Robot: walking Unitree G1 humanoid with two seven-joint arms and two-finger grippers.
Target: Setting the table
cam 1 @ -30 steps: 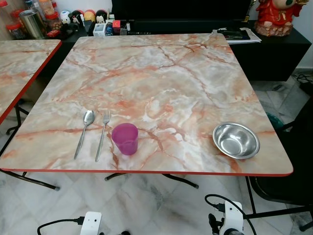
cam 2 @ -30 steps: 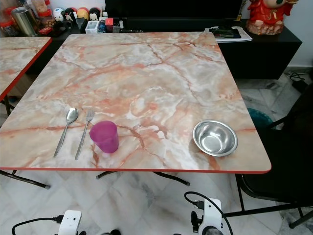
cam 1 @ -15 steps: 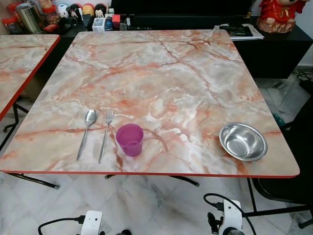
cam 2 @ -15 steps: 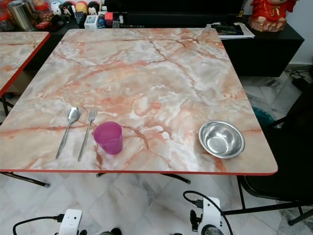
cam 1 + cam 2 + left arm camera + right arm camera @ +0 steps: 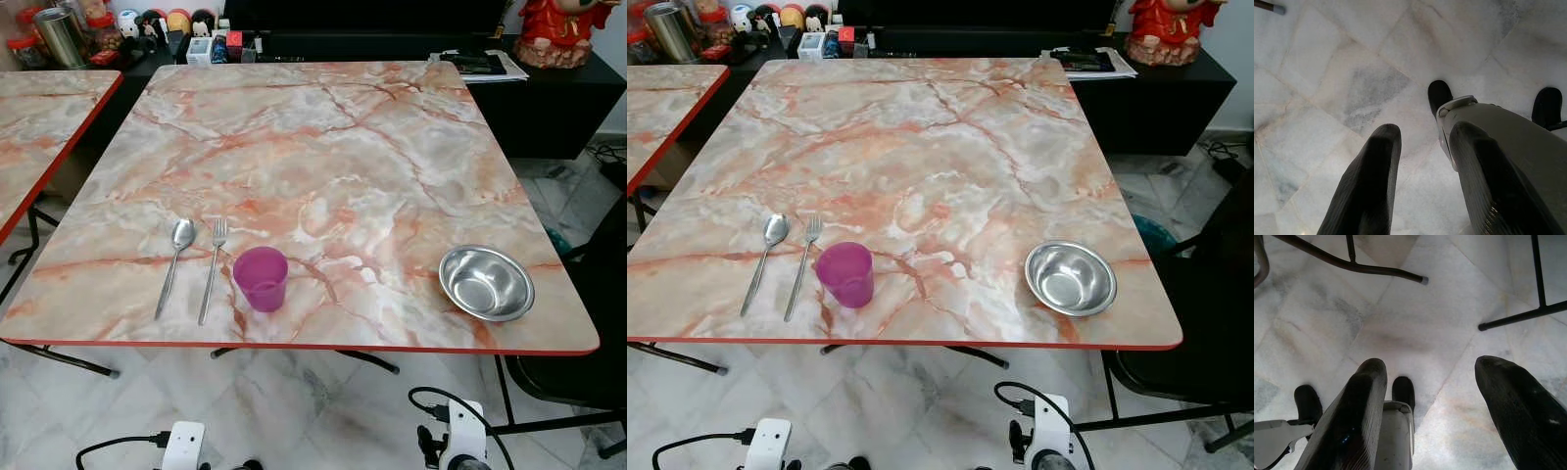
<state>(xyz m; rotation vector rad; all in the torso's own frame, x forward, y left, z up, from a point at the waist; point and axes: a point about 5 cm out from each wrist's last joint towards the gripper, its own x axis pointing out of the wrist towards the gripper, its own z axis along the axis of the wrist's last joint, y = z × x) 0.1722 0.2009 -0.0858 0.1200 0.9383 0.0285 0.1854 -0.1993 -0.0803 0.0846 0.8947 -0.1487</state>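
Observation:
A marble-patterned table (image 5: pixel 323 147) with a red edge stands before me. Near its front edge lie a spoon (image 5: pixel 174 262) and a fork (image 5: pixel 211 266) side by side, with a purple cup (image 5: pixel 261 278) upright just to their right. A steel bowl (image 5: pixel 486 282) sits at the front right corner. Both arms hang low below the table edge. My left gripper (image 5: pixel 1422 139) is open over the floor, with nothing between its fingers. My right gripper (image 5: pixel 1430 372) is also open and empty, pointing at the floor.
A second marble table (image 5: pixel 39 127) stands to the left. A black sideboard (image 5: pixel 549 93) behind holds jars, small items, papers and a red figurine (image 5: pixel 563 29). A dark chair (image 5: pixel 588 323) is at the right. Table legs (image 5: pixel 1352 264) cross the marble floor.
The view has shifted slightly as the camera moved; the table items lie where they were. Both arms still hang low.

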